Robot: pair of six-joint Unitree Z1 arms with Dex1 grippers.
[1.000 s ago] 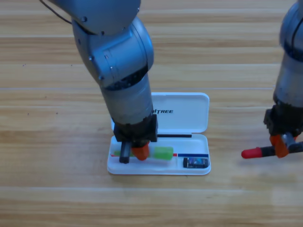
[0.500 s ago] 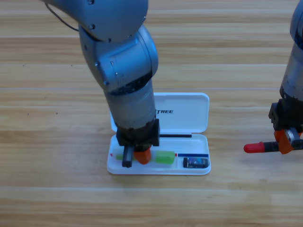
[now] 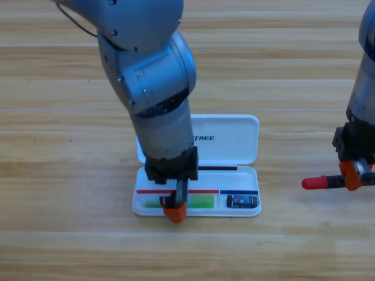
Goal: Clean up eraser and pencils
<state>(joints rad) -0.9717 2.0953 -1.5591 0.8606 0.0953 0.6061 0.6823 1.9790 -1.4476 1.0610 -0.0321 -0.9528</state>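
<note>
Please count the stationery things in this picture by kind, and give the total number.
Pencils: 2, the green pencil lying in the white case under the left gripper, and the red-capped pencil held by the right gripper.
Eraser: 1, in the case.
Case: 1.
Total: 4.

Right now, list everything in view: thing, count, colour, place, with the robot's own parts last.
white case: one, white, open at table centre, lid up behind the tray.
green pencil: one, bright green, lying in the tray's left compartment, partly hidden by the gripper.
eraser: one, dark blue and black, in the tray's right compartment.
red-capped pencil: one, black barrel with red cap, held at the right edge above the table.
table: one, wooden, under everything.
left gripper: one, black with orange jaws, at the tray's front edge over the green pencil.
right gripper: one, black with orange jaws, at the right edge, gripping the red-capped pencil.
</note>
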